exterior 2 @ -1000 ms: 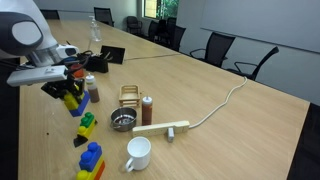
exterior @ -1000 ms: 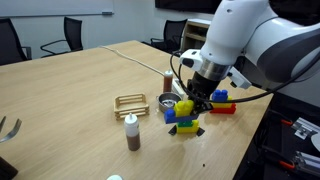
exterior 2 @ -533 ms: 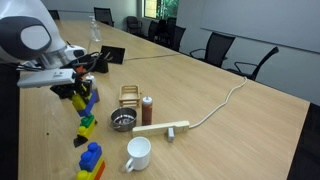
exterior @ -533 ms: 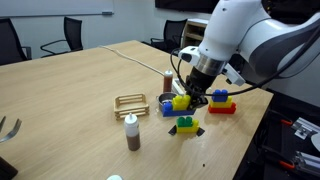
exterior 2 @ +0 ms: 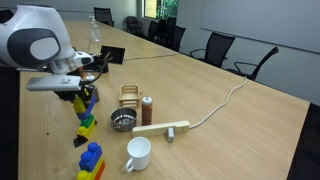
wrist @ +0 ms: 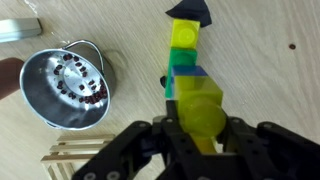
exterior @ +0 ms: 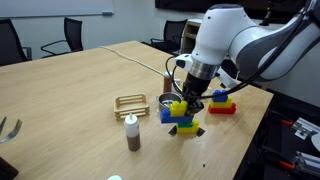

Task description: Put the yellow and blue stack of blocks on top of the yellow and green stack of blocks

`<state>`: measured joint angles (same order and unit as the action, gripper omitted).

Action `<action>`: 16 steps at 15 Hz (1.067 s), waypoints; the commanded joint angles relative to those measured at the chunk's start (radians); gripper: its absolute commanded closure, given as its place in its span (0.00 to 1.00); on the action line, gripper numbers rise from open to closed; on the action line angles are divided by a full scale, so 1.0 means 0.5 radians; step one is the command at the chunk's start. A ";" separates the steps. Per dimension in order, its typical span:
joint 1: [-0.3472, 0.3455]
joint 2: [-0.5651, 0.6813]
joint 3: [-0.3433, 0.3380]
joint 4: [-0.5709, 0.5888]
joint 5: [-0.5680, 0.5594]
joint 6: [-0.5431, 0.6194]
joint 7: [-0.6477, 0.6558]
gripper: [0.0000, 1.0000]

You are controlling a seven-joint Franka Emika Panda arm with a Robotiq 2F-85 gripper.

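The gripper [exterior: 187, 102], clamped on the yellow and blue stack [exterior: 177, 109], has come down since the earlier frame; the stack now hangs just above the yellow and green stack [exterior: 185, 126].

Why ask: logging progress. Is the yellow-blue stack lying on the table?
No, the gripper holds the yellow-blue stack up over the green stack.

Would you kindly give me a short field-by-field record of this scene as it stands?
gripper: shut on the yellow and blue stack of blocks
held stack position: in the air, just above the yellow and green stack of blocks; contact cannot be told
red-based stack: stands apart from both
nearby: metal pot, white mug
task state: held stack not yet released
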<state>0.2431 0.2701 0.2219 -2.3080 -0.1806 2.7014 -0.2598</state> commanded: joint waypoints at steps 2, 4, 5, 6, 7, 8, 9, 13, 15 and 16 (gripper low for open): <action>-0.057 0.049 0.061 0.089 0.073 -0.082 -0.110 0.89; -0.063 0.052 0.074 0.095 0.096 -0.106 -0.127 0.89; -0.069 0.049 0.086 0.097 0.117 -0.128 -0.137 0.89; -0.070 0.035 0.099 0.094 0.139 -0.169 -0.144 0.89; -0.067 0.023 0.108 0.094 0.159 -0.213 -0.153 0.89; -0.067 0.008 0.125 0.090 0.188 -0.249 -0.162 0.89; -0.061 -0.009 0.133 0.086 0.200 -0.289 -0.161 0.89; -0.037 -0.051 0.110 0.066 0.123 -0.272 -0.139 0.89; -0.030 -0.067 0.093 0.067 0.076 -0.239 -0.136 0.89; -0.030 -0.071 0.090 0.071 0.068 -0.241 -0.139 0.89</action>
<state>0.2338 0.2566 0.2697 -2.2656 -0.1224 2.5770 -0.3101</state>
